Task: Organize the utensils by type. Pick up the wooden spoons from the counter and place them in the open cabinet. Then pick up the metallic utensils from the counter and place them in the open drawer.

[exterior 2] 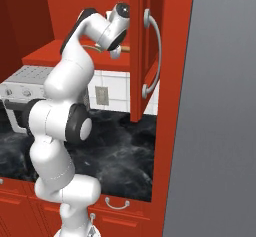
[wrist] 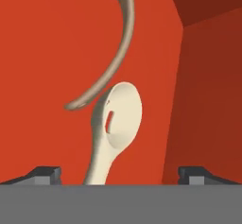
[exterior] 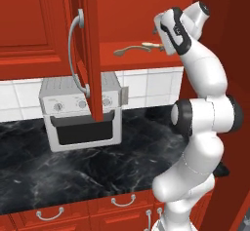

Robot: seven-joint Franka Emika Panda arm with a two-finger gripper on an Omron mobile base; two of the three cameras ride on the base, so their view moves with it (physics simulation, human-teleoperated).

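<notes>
Two wooden spoons lie on the red shelf of the open cabinet. One is a pale slotted spoon and the other has a curved brownish handle crossing just above it. In the left base view they lie side by side, the curved spoon left of the pale one. My gripper hangs open right over the pale spoon, fingertips spread wide and touching nothing. The hand is raised to shelf height. The metallic utensils and the open drawer are out of view.
The cabinet's open door with its long silver handle hangs left of the arm. A second open door stands to the right. A silver toaster oven sits on the black counter below. A grey wall is close on the right.
</notes>
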